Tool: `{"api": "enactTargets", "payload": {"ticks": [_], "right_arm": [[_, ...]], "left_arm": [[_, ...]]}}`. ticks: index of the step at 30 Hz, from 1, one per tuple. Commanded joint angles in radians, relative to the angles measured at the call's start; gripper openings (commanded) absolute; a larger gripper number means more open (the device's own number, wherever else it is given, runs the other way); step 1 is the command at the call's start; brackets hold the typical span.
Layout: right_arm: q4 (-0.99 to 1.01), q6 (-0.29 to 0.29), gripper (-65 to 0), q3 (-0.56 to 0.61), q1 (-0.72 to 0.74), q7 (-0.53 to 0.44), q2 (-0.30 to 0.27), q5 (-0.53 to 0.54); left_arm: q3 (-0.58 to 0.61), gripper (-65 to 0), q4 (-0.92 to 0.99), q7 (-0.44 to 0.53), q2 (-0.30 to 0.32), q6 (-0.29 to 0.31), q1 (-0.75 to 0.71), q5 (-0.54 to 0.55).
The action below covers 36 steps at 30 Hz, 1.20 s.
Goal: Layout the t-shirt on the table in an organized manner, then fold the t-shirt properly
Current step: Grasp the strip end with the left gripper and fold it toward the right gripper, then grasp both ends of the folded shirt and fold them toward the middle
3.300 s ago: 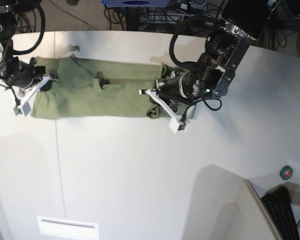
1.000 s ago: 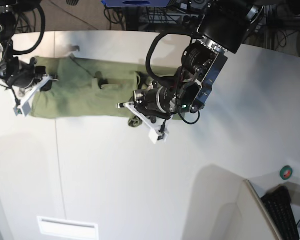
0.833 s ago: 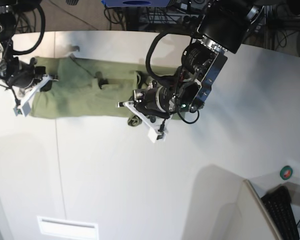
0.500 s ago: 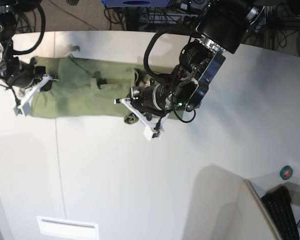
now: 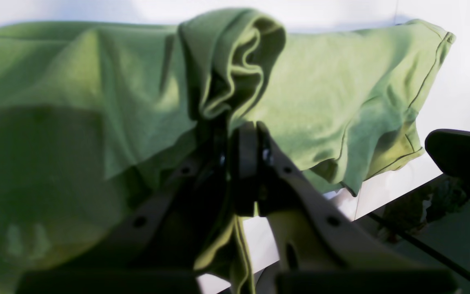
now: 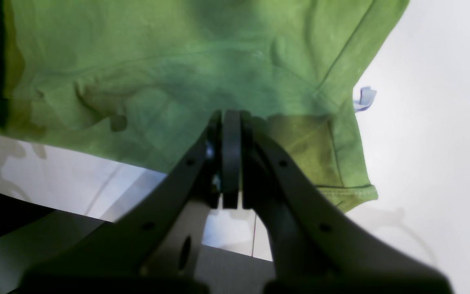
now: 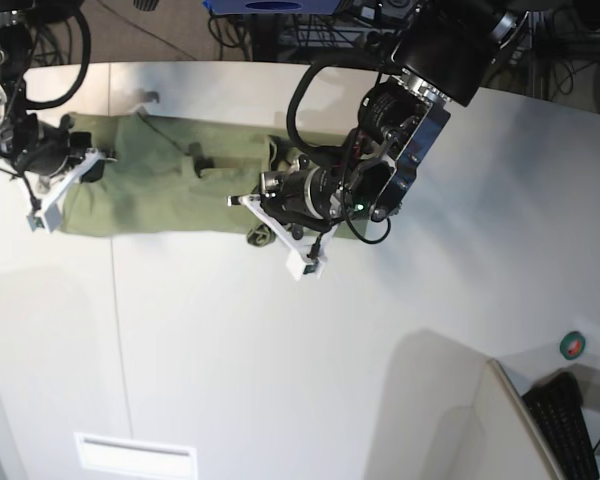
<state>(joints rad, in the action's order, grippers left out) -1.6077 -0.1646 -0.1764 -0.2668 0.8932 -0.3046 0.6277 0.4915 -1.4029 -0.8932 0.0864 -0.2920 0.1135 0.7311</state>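
On the table [image 7: 280,340] | t-shirt [image 7: 160,185] fold is clamped between left gripper [image 5: 235,134] fingers | right gripper [image 6: 227,122] fingers are pressed together, hem beyond them

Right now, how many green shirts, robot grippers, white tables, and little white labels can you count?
Green t-shirt: 1
Robot grippers: 2, left gripper and right gripper
White table: 1
Small white label: 1
Total: 5
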Motion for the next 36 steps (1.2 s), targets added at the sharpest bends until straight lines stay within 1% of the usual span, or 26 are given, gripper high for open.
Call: {"api": "enactTargets", "payload": {"ticks": [1,3,5,9,12,13,15,16,18,20,21,22,23,24,25,26,27,28,29,30,31,32,33,36], "right_arm": [[-0.012,-0.005,-65.0,-0.007,0.005,-0.012,-0.014,0.010],[-0.012,-0.005,-65.0,-0.007,0.005,-0.012,-0.014,0.010],[-0.012,-0.005,-65.0,-0.007,0.005,-0.012,-0.014,0.010],[-0.012,-0.005,-65.0,-0.007,0.005,-0.012,-0.014,0.010],[-0.016,-0.005,-65.0,-0.007,0.005,-0.012,-0.014,0.010],[-0.018,-0.005,-65.0,-0.007,0.005,-0.012,-0.014,0.010],[-0.029,-0.005,-65.0,-0.016,0.005,-0.016,-0.014,0.011],[-0.047,-0.005,-65.0,-0.045,-0.002,-0.015,-0.012,0.011],[-0.099,-0.006,-65.0,-0.120,-0.016,-0.013,0.032,0.013],[-0.167,-0.013,-65.0,-0.245,-0.024,0.005,0.089,0.013],[-0.193,-0.013,-65.0,-0.291,-0.022,0.022,0.115,0.013],[-0.213,-0.013,-64.4,-0.329,-0.018,0.045,0.137,0.013],[-0.224,-0.013,-55.2,-0.351,-0.009,0.067,0.150,0.013],[-0.228,-0.016,-43.8,-0.363,0.007,0.091,0.161,0.013],[-0.225,-0.031,-33.9,-0.369,0.019,0.113,0.167,0.013],[-0.222,-0.065,-24.2,-0.375,0.031,0.134,0.170,0.013],[-0.213,-0.114,-15.6,-0.378,0.045,0.152,0.181,0.013],[-0.197,-0.171,-10.1,-0.387,0.059,0.169,0.196,0.013],[-0.174,-0.234,-8.7,-0.403,0.074,0.179,0.206,0.013],[-0.142,-0.287,-9.6,-0.429,0.093,0.185,0.213,0.013],[-0.095,-0.329,-11.1,-0.456,0.114,0.185,0.219,0.010],[-0.041,-0.349,-12.3,-0.480,0.137,0.185,0.219,0.010],[0.024,-0.352,-12.9,-0.493,0.160,0.185,0.212,0.008],[0.214,-0.364,-12.9,-0.516,0.212,0.182,0.163,0.010]], "left_arm": [[-0.003,-65.0,-0.016,0.010,-0.006,0.003,0.015,0.008],[-0.003,-55.8,-0.016,0.012,-0.006,0.003,0.015,0.008],[-0.003,-44.9,-0.016,0.012,-0.007,0.003,0.015,0.009],[0.003,-26.7,-0.017,0.012,-0.012,0.003,0.016,0.009],[0.003,-18.3,-0.022,0.012,-0.015,0.006,0.015,0.014],[0.003,-16.6,-0.025,0.012,-0.015,0.006,0.015,0.014],[-0.004,-15.3,-0.028,0.012,-0.015,0.007,0.015,0.014],[-0.006,-16.0,-0.037,0.012,-0.012,0.007,0.021,0.015],[-0.046,-16.3,-0.075,0.012,0.003,0.006,0.016,0.015],[-0.173,-16.6,-0.115,0.007,0.042,0.007,-0.021,0.017],[-0.247,-18.1,-0.129,0.007,0.056,0.009,-0.045,0.017],[-0.331,-22.4,-0.137,0.007,0.072,0.012,-0.068,0.017],[-0.394,-28.5,-0.137,0.006,0.086,0.023,-0.085,0.017],[-0.463,-37.7,-0.135,0.006,0.106,0.053,-0.107,0.017],[-0.515,-47.7,-0.131,0.006,0.123,0.092,-0.125,0.017],[-0.567,-59.1,-0.118,0.006,0.145,0.138,-0.140,0.017],[-0.620,-65.0,-0.098,0.006,0.160,0.179,-0.153,0.017],[-0.663,-65.0,-0.075,0.006,0.177,0.216,-0.163,0.017],[-0.693,-65.0,-0.052,0.006,0.191,0.242,-0.171,0.017],[-0.719,-65.0,-0.034,0.006,0.203,0.257,-0.180,0.017],[-0.733,-65.0,-0.023,0.007,0.209,0.259,-0.188,0.017],[-0.742,-65.0,-0.019,0.010,0.215,0.259,-0.197,0.015],[-0.747,-65.0,-0.019,0.012,0.217,0.259,-0.208,0.015],[-0.744,-65.0,-0.019,0.013,0.220,0.259,-0.226,0.012]]}}
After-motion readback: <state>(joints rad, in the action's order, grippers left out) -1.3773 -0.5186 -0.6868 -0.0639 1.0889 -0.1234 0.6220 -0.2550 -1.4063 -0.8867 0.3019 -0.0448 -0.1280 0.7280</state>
